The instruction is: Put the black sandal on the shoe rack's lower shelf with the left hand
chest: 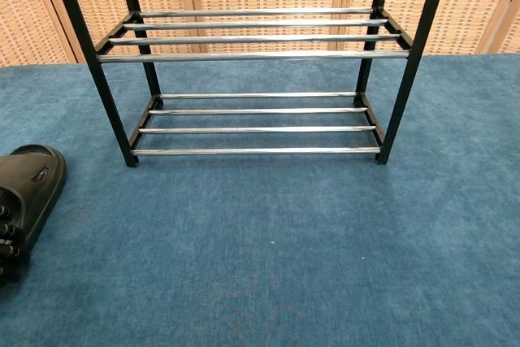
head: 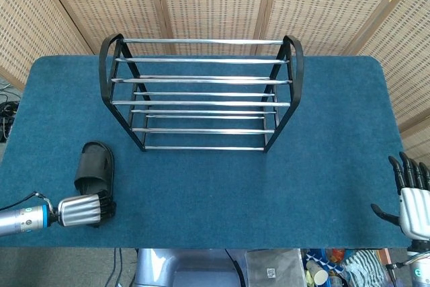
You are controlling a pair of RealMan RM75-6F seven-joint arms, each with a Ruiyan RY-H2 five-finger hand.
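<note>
The black sandal [head: 95, 166] lies flat on the blue table at the front left, toe pointing toward the shoe rack [head: 201, 95]. My left hand [head: 84, 210] is at its heel end, with dark fingers [head: 105, 206] curled around the heel. In the chest view the sandal [chest: 31, 183] shows at the left edge, the fingers [chest: 6, 233] wrapped on its near part. The rack's lower shelf [chest: 256, 123] of metal bars holds nothing. My right hand [head: 411, 196] hangs off the table's front right corner, its fingers spread and holding nothing.
The rack stands at the table's back centre on black end frames [head: 290, 92], with an upper shelf [chest: 252, 34] above the lower one. Blue carpet [head: 215, 186] stretches between sandal and rack. Woven screens stand behind the table.
</note>
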